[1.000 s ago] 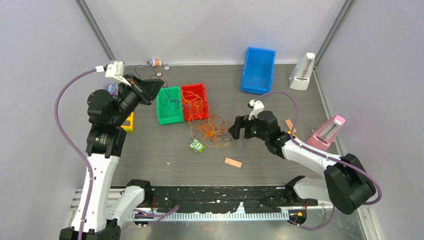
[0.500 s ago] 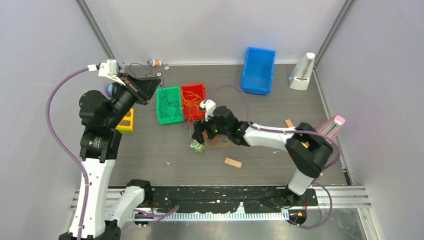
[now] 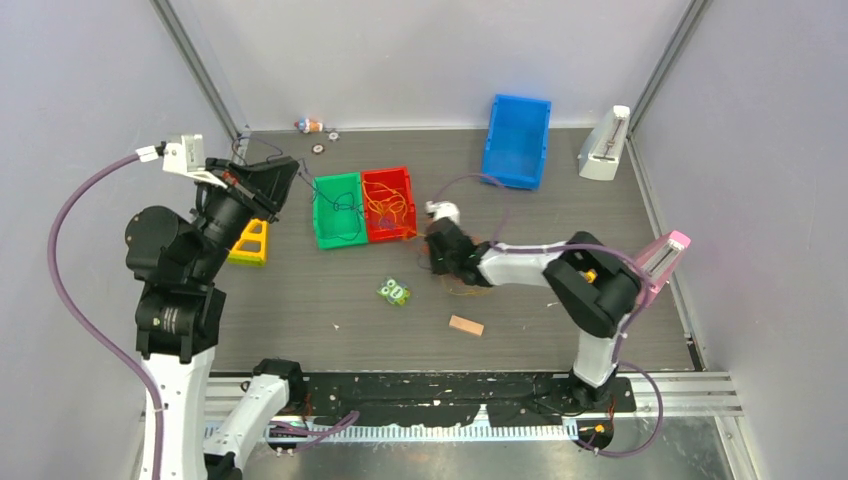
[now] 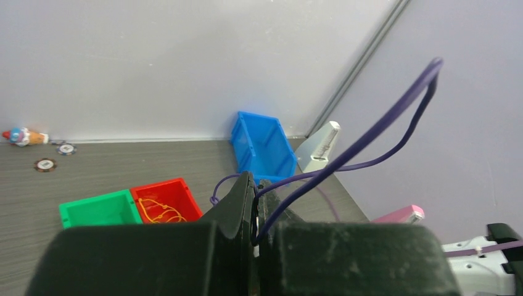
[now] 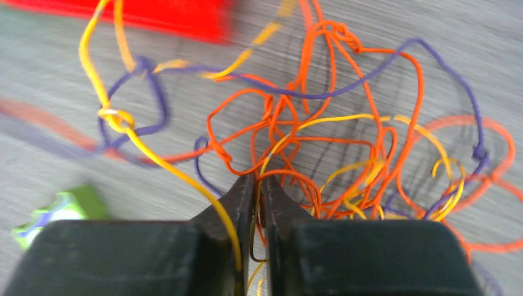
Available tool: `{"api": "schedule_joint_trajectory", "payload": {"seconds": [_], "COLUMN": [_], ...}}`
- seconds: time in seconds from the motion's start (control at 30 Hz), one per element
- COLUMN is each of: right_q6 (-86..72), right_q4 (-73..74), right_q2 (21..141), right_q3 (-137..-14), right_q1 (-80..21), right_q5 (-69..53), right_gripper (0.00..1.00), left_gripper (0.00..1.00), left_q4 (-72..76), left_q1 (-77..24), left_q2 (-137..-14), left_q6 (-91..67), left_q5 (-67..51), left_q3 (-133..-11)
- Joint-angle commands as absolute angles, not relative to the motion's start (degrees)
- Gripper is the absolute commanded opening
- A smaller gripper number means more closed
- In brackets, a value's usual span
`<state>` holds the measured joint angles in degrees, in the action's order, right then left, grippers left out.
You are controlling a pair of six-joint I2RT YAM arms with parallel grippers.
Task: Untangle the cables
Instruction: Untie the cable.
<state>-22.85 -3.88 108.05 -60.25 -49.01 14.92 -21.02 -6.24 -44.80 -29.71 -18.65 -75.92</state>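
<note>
The cables lie as a tangle (image 5: 345,148) of thin orange, yellow and purple strands on the dark table, just ahead of my right gripper (image 5: 258,185). That gripper is shut on a yellow and an orange strand at the tangle's near edge. In the top view the right gripper (image 3: 435,262) covers most of the tangle (image 3: 462,288). More orange strands (image 3: 390,208) lie in the red bin. My left gripper (image 4: 256,196) is shut on a purple cable (image 4: 370,139) that loops up to the right. In the top view the left gripper (image 3: 283,177) is raised at the far left, and its dark strand (image 3: 335,200) trails into the green bin.
A green bin (image 3: 322,232) and a red bin (image 3: 411,200) stand side by side, with a blue bin (image 3: 517,140) behind on the right. A small green toy (image 3: 394,291), a wooden block (image 3: 465,325), a yellow frame (image 3: 250,243), a white box (image 3: 604,145) and a pink box (image 3: 660,262) sit around.
My right arm swung left onto the tangle and its jaws closed on strands; the tangle has shifted right, away from the green toy. My left arm drew back left with its purple cable.
</note>
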Motion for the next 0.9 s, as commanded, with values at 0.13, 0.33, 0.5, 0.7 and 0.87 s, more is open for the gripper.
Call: {"api": "schedule_joint_trajectory", "payload": {"seconds": [0.13,0.33,0.5,0.7,0.87], "right_q6": [-30.2,-29.8,-24.7,-18.5,-16.5], "right_q4": [-7.0,-4.9,-6.2,-8.3,-9.0], "right_q2": [89.7,81.3,79.2,76.7,74.8], "right_q3": [-40.1,-36.2,-37.0,-38.3,-39.1], "right_q1": [-31.1,-25.3,-25.2,-27.2,-28.2], "right_q5": [12.2,10.8,2.2,-5.6,-7.9], "right_gripper": [0.05,0.06,0.79,1.0,1.0], "left_gripper": [0.0,0.0,0.0,0.0,0.0], "left_q4": [-20.7,-18.0,-17.1,-16.4,-16.5], "left_q1": [-5.9,-5.9,-5.9,-5.9,-5.9], "left_q2": [-43.1,-43.6,-44.2,-44.5,-45.7], "left_q6": [-27.4,-28.6,-29.2,-29.3,-28.9], "left_q5": [-13.9,-14.7,-16.0,-19.1,-18.4], "left_q3": [-72.3,-68.1,-66.8,-66.4,-66.6]}}
